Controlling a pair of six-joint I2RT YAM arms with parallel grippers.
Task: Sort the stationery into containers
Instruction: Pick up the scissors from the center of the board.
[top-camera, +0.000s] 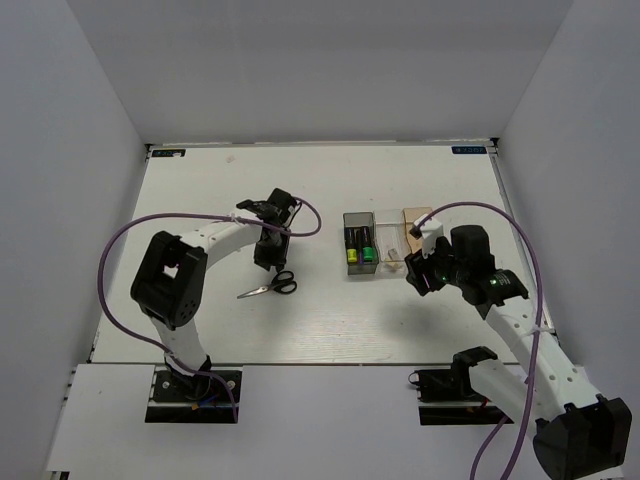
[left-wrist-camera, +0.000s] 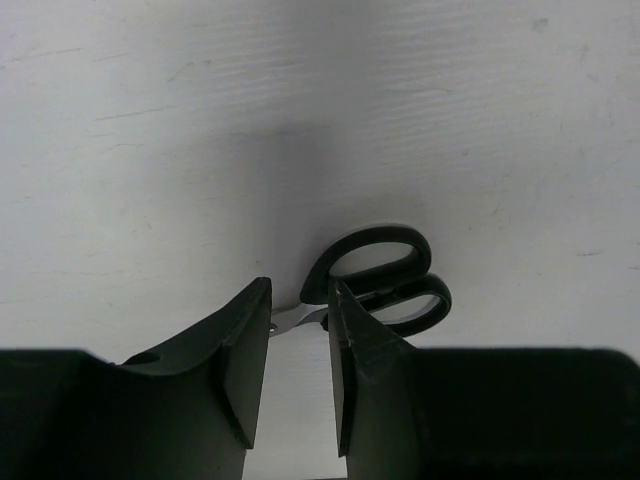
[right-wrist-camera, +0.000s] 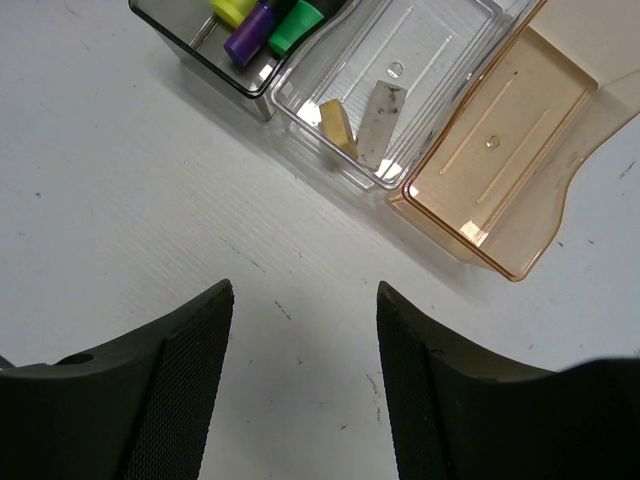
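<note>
Small black-handled scissors (top-camera: 271, 287) lie flat on the white table, left of the containers. My left gripper (top-camera: 268, 262) hangs just above them, open. In the left wrist view its fingertips straddle the scissors (left-wrist-camera: 375, 272) near the pivot, with the steel blade showing in the gap of the left gripper (left-wrist-camera: 298, 300). The dark container (right-wrist-camera: 190, 35) holds the yellow, purple (right-wrist-camera: 245, 38) and green highlighters. In the clear container (right-wrist-camera: 450, 40) lie a tan cube (right-wrist-camera: 338, 126) and a grey block (right-wrist-camera: 378, 120). The tan-orange container (right-wrist-camera: 500, 170) holds nothing. My right gripper (right-wrist-camera: 305, 292) is open over bare table in front of the containers.
The three containers (top-camera: 385, 243) stand joined in a row at centre right of the table (top-camera: 320, 330). White walls close off the back and both sides. Purple cables loop off both arms.
</note>
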